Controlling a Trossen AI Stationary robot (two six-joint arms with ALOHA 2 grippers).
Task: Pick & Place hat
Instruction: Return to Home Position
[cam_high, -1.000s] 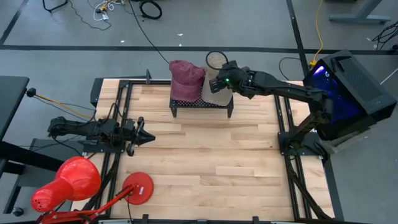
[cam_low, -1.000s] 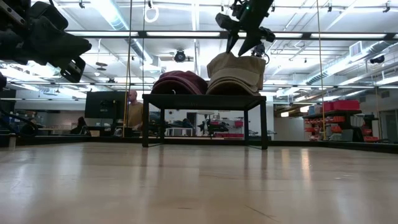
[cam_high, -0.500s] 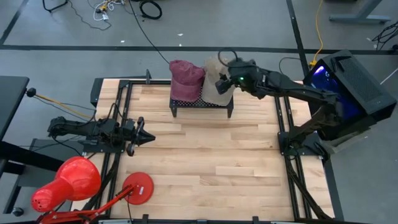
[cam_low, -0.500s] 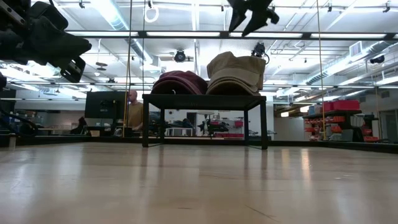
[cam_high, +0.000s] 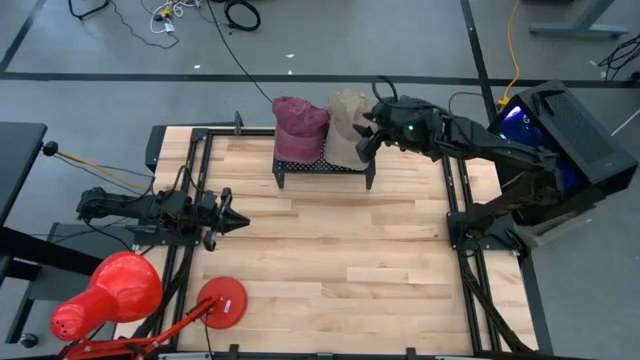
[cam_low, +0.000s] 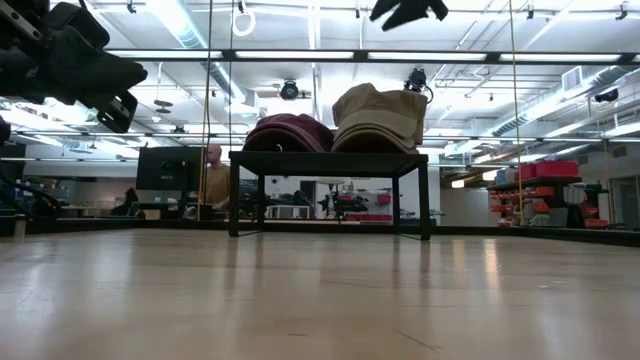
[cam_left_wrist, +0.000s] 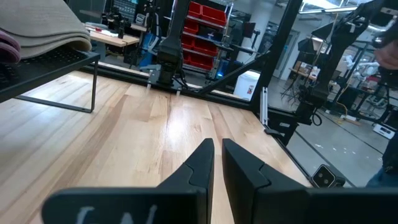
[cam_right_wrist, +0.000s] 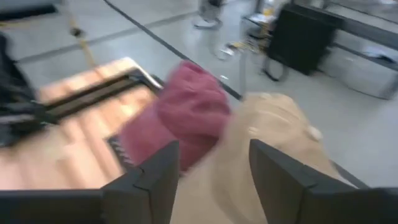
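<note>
At the far edge of the wooden table (cam_high: 330, 260) stands a low black mesh shelf (cam_high: 322, 168), and both stacks of caps sit on it side by side, touching — the red caps (cam_high: 298, 125) on its left end, the tan-brown caps (cam_high: 340, 135) on its right end. Seen level from the low view, the tan-brown stack rises a little higher than the red one.

Above the shelf's right end hangs the right gripper (cam_high: 365, 130), over the edge of the tan-brown caps and clear of both cap and shelf. Its fingers are half open with nothing between them, and its wrist camera looks past them onto both stacks.

Well apart, at the table's left edge, the left gripper (cam_high: 236, 222) waits, pointing across the boards toward the middle — its two fingers pressed nearly together on nothing.

On the table's near left corner rests the round base (cam_high: 221, 301) of a red lamp (cam_high: 105, 290), whose shade leans out past the edge. Left of the shelf in the low view, a person (cam_low: 213, 170) shows in the room behind.
</note>
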